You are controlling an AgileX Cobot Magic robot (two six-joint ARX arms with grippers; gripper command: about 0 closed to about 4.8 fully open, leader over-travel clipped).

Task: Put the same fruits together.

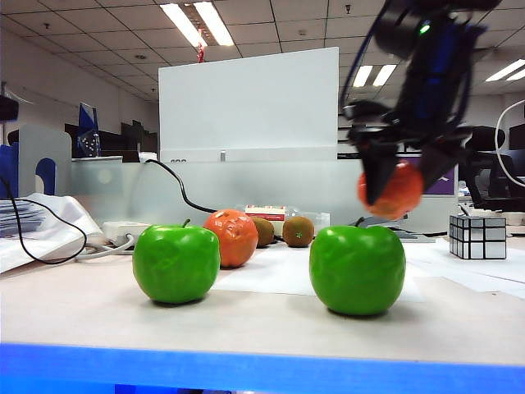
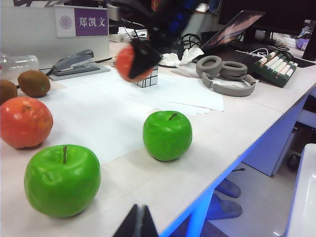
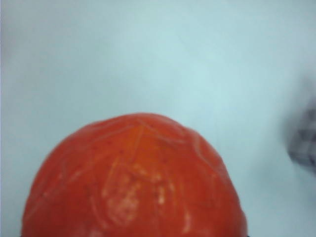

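Two green apples [image 1: 175, 263] [image 1: 358, 269] sit near the table's front edge, also seen in the left wrist view as apples [image 2: 61, 180] [image 2: 167, 135]. One orange-red fruit [image 1: 232, 237] [image 2: 24, 122] rests behind the left apple, with two brown kiwis [image 1: 263, 232] [image 1: 298, 231] beyond it. My right gripper [image 1: 390, 194] hangs above the table at the right, shut on a second orange-red fruit [image 1: 408, 190] [image 2: 123, 60] [image 3: 136, 177]. That fruit hides the fingers in the right wrist view. My left gripper [image 2: 138, 223] is shut and empty, raised above table height.
A silver mirror cube [image 1: 477, 236] stands at the right, behind the held fruit. White paper sheets [image 2: 113, 113] lie behind the apples. Headphones [image 2: 227, 74], a stapler [image 2: 74, 61] and cables [image 1: 176, 185] sit further back. A white board [image 1: 246, 103] stands behind.
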